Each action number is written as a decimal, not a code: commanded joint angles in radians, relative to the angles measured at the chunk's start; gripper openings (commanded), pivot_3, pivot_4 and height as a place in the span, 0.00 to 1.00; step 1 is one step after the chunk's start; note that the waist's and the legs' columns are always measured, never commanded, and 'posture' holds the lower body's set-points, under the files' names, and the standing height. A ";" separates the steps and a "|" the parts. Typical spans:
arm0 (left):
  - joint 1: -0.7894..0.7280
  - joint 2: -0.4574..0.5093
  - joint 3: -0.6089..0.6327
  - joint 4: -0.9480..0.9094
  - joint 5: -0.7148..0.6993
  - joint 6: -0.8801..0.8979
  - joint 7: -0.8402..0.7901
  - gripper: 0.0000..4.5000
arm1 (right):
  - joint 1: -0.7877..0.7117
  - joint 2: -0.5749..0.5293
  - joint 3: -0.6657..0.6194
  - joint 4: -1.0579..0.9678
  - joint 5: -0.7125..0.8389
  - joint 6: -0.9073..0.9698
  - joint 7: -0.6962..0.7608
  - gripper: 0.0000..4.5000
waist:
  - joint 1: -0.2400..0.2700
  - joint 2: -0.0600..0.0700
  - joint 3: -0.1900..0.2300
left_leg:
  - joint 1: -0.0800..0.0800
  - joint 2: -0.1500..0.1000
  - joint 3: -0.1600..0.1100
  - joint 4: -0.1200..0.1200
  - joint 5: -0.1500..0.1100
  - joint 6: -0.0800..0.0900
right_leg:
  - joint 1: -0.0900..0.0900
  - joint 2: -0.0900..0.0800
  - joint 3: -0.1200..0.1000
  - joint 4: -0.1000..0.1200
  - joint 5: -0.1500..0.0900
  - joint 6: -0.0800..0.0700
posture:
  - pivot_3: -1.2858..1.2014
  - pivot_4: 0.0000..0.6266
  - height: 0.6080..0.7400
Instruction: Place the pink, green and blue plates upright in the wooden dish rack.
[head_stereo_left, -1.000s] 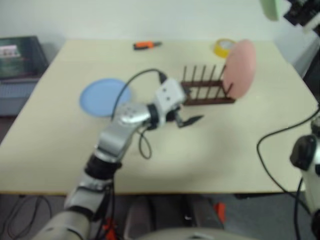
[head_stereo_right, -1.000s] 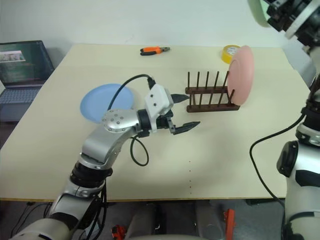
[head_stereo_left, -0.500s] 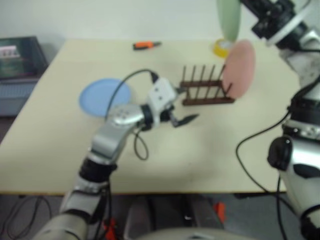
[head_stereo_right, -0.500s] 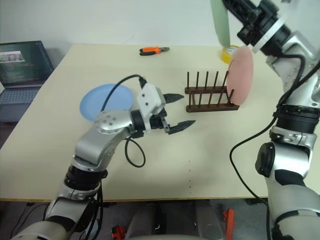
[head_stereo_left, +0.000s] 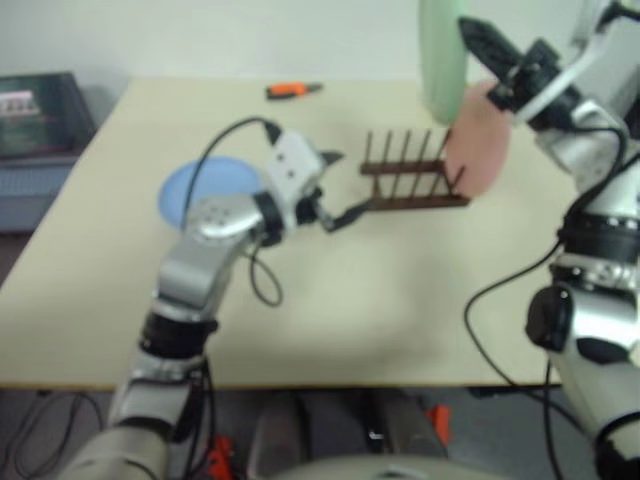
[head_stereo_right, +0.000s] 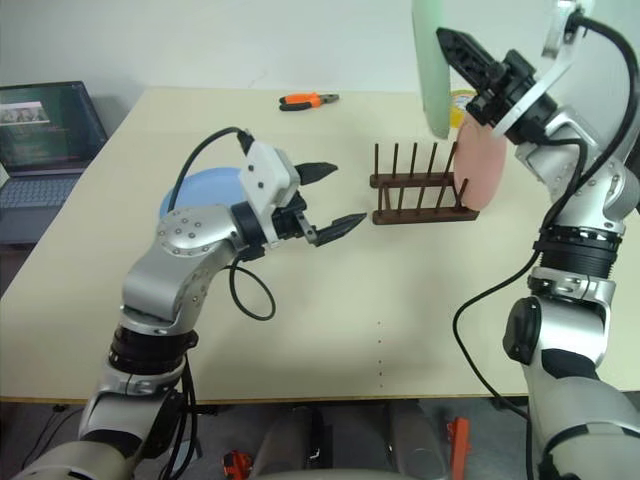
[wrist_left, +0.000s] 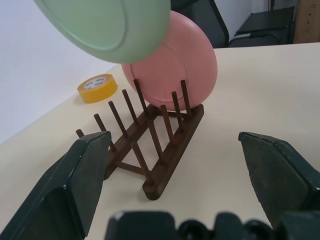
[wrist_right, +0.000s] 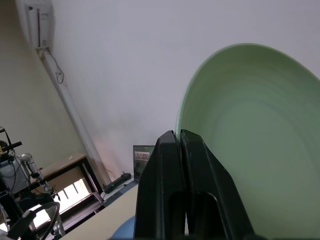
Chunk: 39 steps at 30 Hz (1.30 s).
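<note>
The green plate (head_stereo_right: 432, 62) is held on edge in the closed right pincer (head_stereo_right: 450, 45), in the air above the wooden dish rack (head_stereo_right: 420, 190). The pink plate (head_stereo_right: 480, 165) is stood upright at the rack's right end. The left pincer (head_stereo_right: 325, 200) is spread open and empty beside the rack. The blue plate (head_stereo_right: 205, 195) is lying flat on the bench (head_stereo_right: 400, 310).

Count, table area:
- Plates, 3: green plate (head_stereo_right: 432, 60), pink plate (head_stereo_right: 480, 168), blue plate (head_stereo_right: 200, 195).
- Wooden dish rack (head_stereo_right: 415, 195), 1; five pegs visible along its near row.
- Yellow tape roll (wrist_left: 98, 88), 1.
- Orange-handled pliers (head_stereo_right: 309, 100), 1.
- Laptop (head_stereo_right: 48, 130), 1.
</note>
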 joint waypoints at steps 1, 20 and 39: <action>-0.003 0.006 0.033 -0.003 0.003 -0.027 0.018 1.00 | -0.004 -0.001 -0.031 -0.008 0.040 0.005 0.004 0.01 | 0.000 0.000 0.000 | 0.000 0.000 0.000 0.000 0.000 0.000 | 0.000 0.000 0.000 0.000 0.000 0.000 | 0.52 0.24 1.00; 0.006 0.013 0.020 -0.014 0.009 -0.021 0.030 1.00 | 0.035 0.014 -0.031 0.092 0.020 -0.021 0.023 0.01 | 0.000 0.000 0.000 | 0.000 0.000 0.000 -0.001 0.000 0.000 | 0.000 0.000 0.000 -0.001 0.000 0.000 | 0.52 0.24 1.00; -0.002 0.006 0.013 -0.020 0.006 -0.011 0.030 1.00 | 0.077 0.017 -0.042 0.084 0.025 -0.022 0.002 0.01 | -0.001 0.000 0.000 | 0.000 0.000 0.000 -0.001 0.000 0.000 | 0.000 0.000 0.000 -0.001 0.000 0.000 | 0.52 0.24 1.00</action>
